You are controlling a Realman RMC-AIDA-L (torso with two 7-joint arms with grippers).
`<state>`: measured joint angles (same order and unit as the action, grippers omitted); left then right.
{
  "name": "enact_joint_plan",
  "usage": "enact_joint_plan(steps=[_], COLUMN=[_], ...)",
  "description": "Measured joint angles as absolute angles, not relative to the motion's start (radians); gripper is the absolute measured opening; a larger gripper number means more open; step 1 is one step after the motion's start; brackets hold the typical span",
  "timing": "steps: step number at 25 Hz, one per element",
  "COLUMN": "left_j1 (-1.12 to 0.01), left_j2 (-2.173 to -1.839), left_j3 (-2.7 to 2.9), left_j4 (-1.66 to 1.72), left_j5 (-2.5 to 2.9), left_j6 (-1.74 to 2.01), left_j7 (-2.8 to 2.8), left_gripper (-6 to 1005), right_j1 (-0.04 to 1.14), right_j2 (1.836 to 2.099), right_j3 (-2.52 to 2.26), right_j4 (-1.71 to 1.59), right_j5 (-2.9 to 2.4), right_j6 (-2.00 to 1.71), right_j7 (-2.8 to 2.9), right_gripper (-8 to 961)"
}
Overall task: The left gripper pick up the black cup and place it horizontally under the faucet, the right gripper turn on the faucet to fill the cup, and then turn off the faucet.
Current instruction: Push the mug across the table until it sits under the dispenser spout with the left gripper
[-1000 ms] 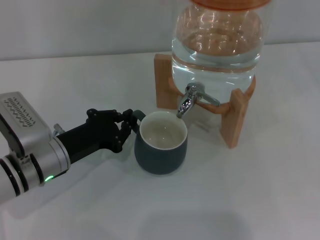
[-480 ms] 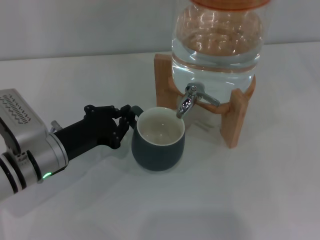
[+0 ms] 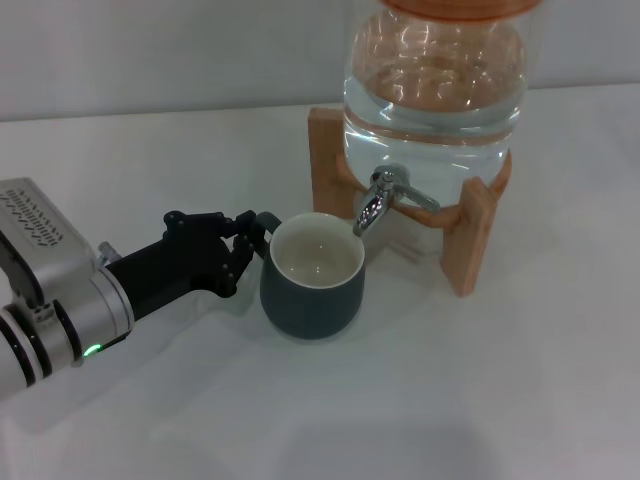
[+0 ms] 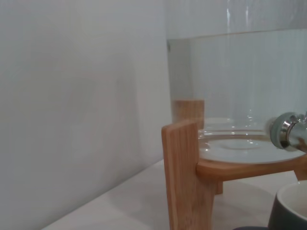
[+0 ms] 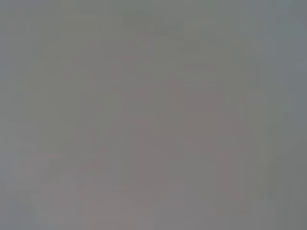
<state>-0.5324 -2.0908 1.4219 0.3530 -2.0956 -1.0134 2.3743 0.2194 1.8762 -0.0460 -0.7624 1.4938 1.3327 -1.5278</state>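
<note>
Right, head view first: the left gripper (image 3: 245, 245) is at the handle side of the black cup (image 3: 311, 280), at about nine o'clock from it, its black fingers (image 3: 232, 262) bunched at the small handle; they look clamped on it, though the handle is mostly hidden. The cup stands upright on the white table (image 3: 480, 400), just in front of the wooden stand (image 3: 470, 235), with the faucet (image 3: 378, 200) spout over the rim at roughly one o'clock, not over the middle. The glass jar (image 3: 430, 80) holds plenty of water. The right gripper is nowhere to be seen. Left wrist view: stand leg (image 4: 184, 172), jar wall (image 4: 240, 72), chrome faucet (image 4: 288, 132) at three o'clock, a sliver of cup rim (image 4: 292, 206) at five o'clock; no fingers visible. Right wrist view: blank grey, nothing to name. Risk, as I judge it: the stream may strike the rim or fall outside it, since the spout sits near the cup's edge; a release that nudges the handle could shift the cup further off. Count: one cup, one faucet, one jar, one stand, one gripper in sight.
</note>
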Motion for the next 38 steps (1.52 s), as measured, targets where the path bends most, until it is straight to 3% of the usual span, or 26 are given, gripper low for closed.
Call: enact_joint_plan(steps=[38], left_j1=[-0.562], left_j2=[-2.098], left_j3=[1.451], left_j4=[0.346], left_j5=[-2.118], left_j6=[-0.908], left_j7=[2.391], left_gripper=[108], right_j1=[0.211], right_j2=[1.878], right_j3=[-0.048], right_j4=[-0.762], right_j5=[1.486], right_j6=[1.335], right_j7=[-1.528], right_gripper=[841])
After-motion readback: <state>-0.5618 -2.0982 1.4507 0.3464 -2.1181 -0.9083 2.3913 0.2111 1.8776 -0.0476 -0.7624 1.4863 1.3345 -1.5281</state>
